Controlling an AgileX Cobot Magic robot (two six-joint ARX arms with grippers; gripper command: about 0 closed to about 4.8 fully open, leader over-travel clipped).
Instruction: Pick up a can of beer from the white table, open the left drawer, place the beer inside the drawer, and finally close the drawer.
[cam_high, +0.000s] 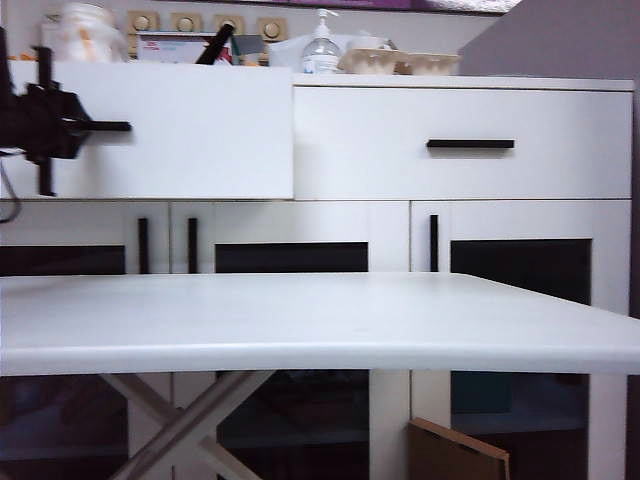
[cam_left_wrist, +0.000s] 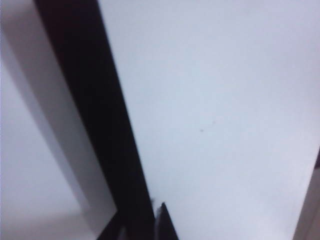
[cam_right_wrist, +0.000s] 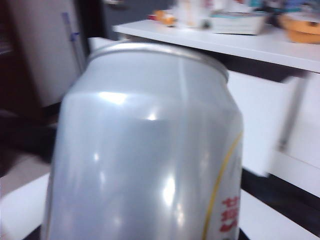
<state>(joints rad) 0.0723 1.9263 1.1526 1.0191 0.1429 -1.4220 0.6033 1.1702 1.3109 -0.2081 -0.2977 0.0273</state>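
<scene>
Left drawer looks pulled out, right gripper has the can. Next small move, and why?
Probably keep pulling the left drawer further out, with the can of beer held nearly still in the right gripper: the drawer front stands out from the cabinet, and the left gripper is shut on its black handle, holding it.

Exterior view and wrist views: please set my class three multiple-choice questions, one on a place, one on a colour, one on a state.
1. The left gripper is: A on the left drawer's handle; B on the table; C at the pump bottle.
2. The can at the right gripper is: A green; B silver; C black.
3. The left drawer is: A shut; B taken out altogether; C pulled out.

Answers: A, it is clamped on the black bar. B, the silver can fills the right wrist view, and the right gripper is outside the exterior view. C, its front stands forward of the right drawer.
</scene>
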